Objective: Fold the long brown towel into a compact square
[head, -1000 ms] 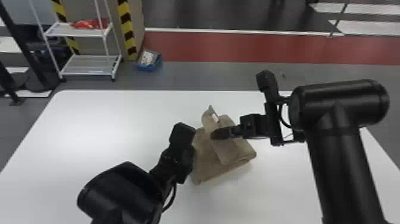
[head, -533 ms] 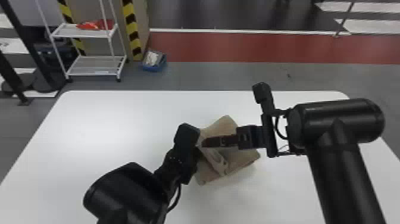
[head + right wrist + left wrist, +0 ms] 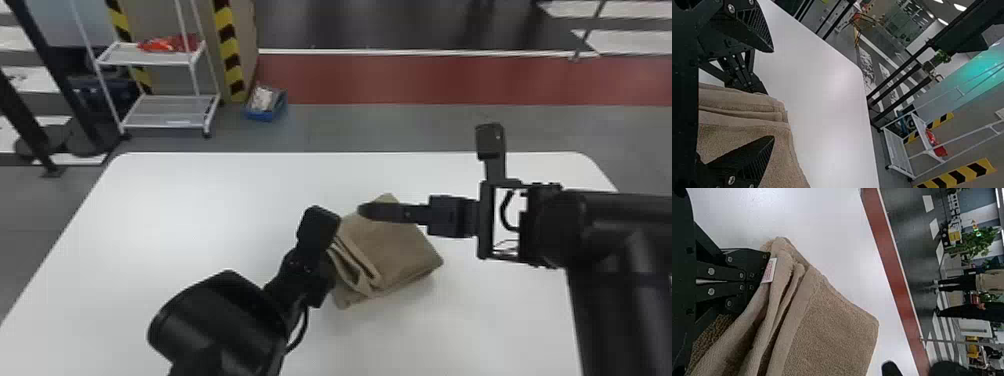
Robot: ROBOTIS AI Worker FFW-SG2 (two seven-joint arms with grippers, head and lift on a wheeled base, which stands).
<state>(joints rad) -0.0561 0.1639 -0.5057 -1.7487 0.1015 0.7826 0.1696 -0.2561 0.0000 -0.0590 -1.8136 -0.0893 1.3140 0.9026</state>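
**Left gripper (image 3: 306, 275) pinches brown towel (image 3: 395, 250)**

Its fingers are closed on folds at the brown towel's left edge. The right gripper (image 3: 364, 211), spread wide and empty, hangs over the far part – masking some of it. The brown towel lies on the white table (image 3: 200, 225) – blue box (image 3: 267, 107) beyond, leftward.

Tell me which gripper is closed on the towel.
The left gripper: its fingers are together on the towel, beside the white tag, while the right gripper has its fingers spread apart.
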